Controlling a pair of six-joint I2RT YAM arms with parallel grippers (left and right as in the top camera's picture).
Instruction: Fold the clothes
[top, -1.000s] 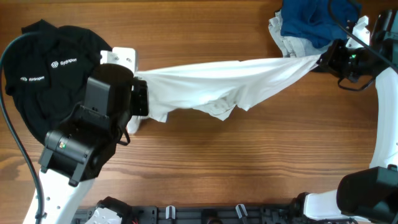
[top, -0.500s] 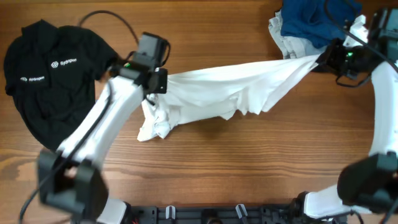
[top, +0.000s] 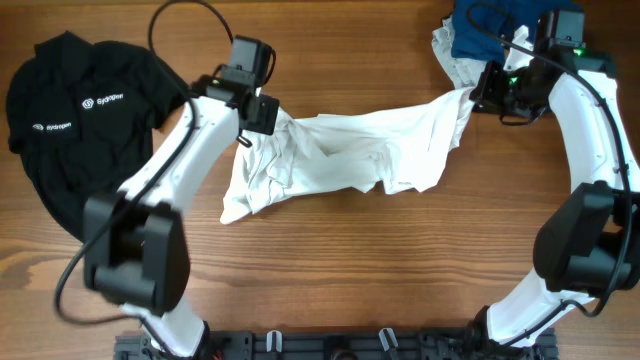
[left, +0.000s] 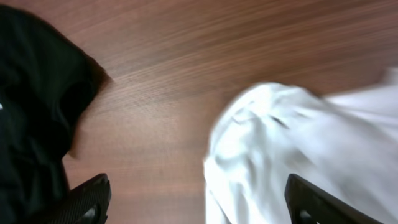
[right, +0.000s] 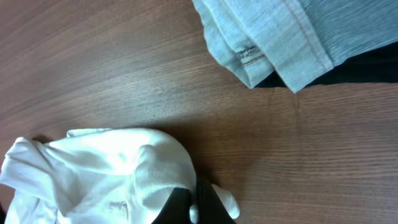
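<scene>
The crumpled, soft white T-shirt (top: 340, 165) is lying across the wood-grain table (top: 350, 270), the right gripper (right: 189, 202) pinching its ribbed edge, the left gripper (left: 199, 202) hanging wide open.

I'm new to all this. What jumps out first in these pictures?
A rumpled white T-shirt sprawls across the middle of the wooden table, one end pinched in the right tool. The left tool hangs open by its other end, and a black shirt lies at the table's left.
</scene>
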